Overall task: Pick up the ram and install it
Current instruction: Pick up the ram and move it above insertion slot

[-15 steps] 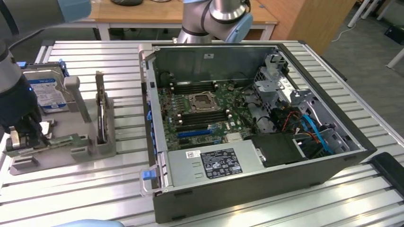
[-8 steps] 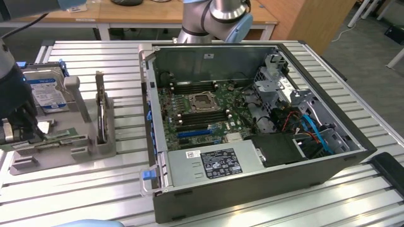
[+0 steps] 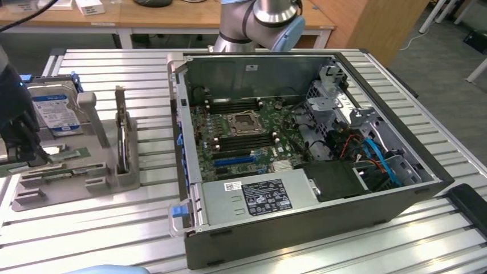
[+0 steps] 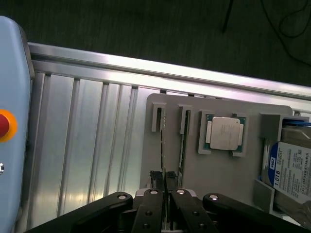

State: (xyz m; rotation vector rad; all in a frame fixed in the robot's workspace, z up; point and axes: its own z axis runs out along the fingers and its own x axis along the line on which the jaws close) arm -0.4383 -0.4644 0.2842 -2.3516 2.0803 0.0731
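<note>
Ram (image 3: 65, 154) on grey tray (image 3: 114, 178), slatted aluminium table (image 3: 99, 228), wooden desk (image 3: 175, 23) behind

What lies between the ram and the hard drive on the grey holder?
The square silver processor lies there, in its own pocket of the grey holder, apart from both the ram and the hard drive. The wrist view shows this.
</note>
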